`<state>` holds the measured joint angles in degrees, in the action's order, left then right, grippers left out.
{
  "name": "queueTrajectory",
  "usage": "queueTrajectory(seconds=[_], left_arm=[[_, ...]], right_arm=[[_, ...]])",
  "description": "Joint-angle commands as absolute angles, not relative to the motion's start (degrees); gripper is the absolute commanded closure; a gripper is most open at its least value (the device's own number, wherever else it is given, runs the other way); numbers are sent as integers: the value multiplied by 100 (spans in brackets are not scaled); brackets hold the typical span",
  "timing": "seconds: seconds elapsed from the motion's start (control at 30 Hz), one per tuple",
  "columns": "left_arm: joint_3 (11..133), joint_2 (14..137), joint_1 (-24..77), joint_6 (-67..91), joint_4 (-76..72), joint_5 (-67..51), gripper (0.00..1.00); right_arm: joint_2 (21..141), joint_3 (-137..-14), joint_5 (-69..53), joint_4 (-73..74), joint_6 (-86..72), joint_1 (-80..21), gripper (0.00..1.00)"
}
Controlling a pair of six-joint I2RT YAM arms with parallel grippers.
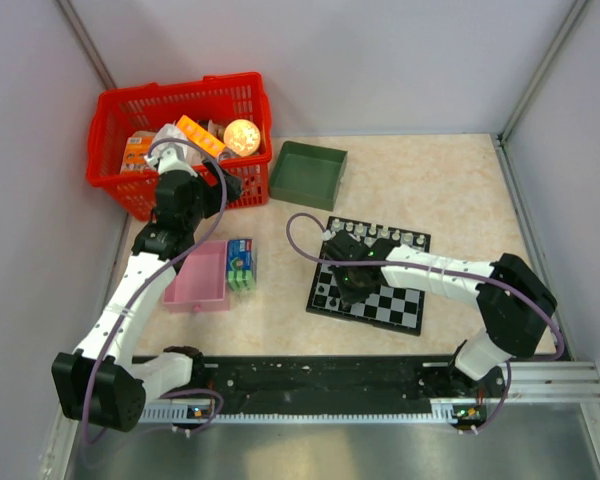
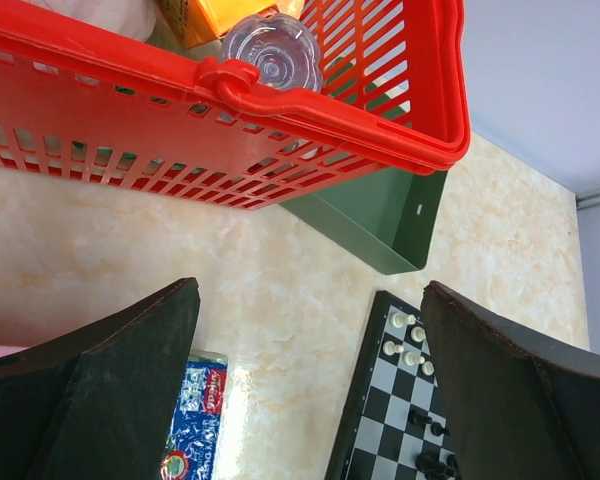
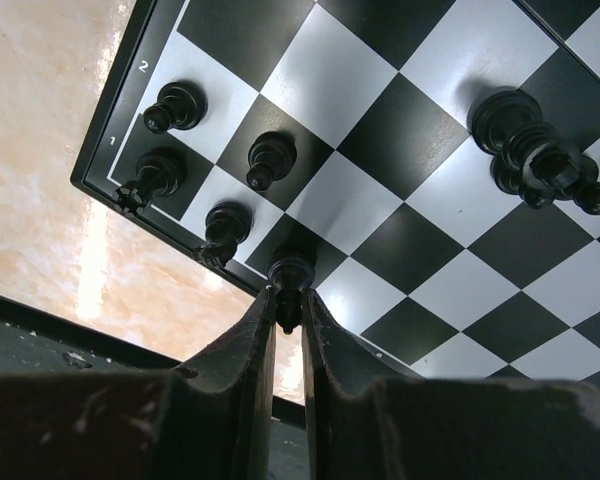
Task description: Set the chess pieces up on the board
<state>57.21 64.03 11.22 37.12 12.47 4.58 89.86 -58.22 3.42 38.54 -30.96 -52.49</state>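
Currently I'm pinching a black piece (image 3: 288, 275) w/ the R gripper (image 3: 288, 300), jaws clamped on it at the edge row of the board (image 1: 398, 305), next to other black pieces (image 3: 270, 158); can't tell if it's touching down. L gripper (image 2: 310, 400) is hovering wide apart near the red basket (image 2: 280, 110).

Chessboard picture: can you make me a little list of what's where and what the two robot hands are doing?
board: flat on the table, under the right arm
right gripper: shut on a black piece at an edge square
corner pieces: four black ones standing by the 1 and 2 marks
black heap: several black pieces bunched together further in
white pieces: a few near the far edge
left gripper: open, holding nothing, next to the red basket
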Motion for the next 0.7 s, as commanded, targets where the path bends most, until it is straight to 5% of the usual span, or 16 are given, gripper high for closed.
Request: queueTrajectory(seconds=[0.0, 0.67], left_arm=[[5748, 6425, 1090, 3727, 914, 352, 3], [5730, 6355, 1090, 3691, 958, 439, 2]], right_arm=[[9026, -6073, 440, 3894, -3006, -5326, 84], [8631, -6680, 343, 3867, -2909, -5177, 74]])
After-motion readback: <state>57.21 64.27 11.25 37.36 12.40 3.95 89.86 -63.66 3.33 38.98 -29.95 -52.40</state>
